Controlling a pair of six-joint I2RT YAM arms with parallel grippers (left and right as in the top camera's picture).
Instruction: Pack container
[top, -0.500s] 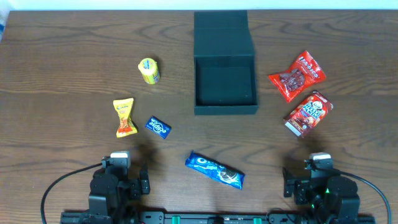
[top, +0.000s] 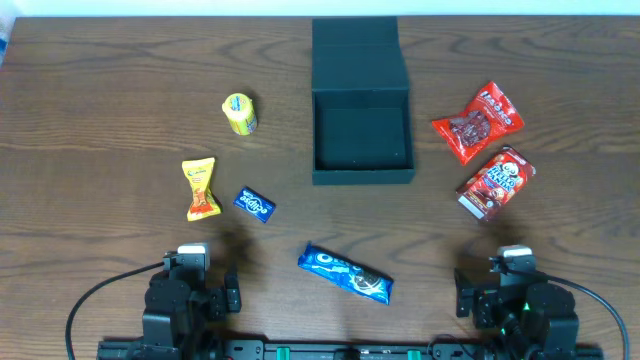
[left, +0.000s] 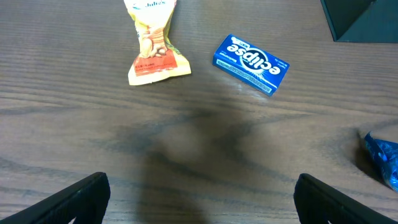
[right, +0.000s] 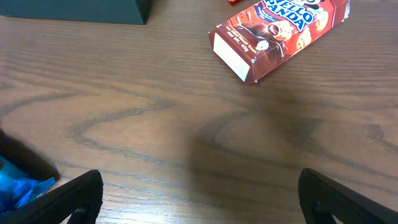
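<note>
overhead, dark wood-grain table; teal container sits open by the middle of its far edge. blue "eclipse" pack, red "hello panda" box. left gripper and right gripper gape empty.

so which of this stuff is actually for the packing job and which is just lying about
For the job, snacks likely going in: container, yellow round snack, yellow-orange packet, Eclipse gum box, blue Oreo pack, red bag, Hello Panda box.
Just there: wooden table; nothing else loose shows.
</note>
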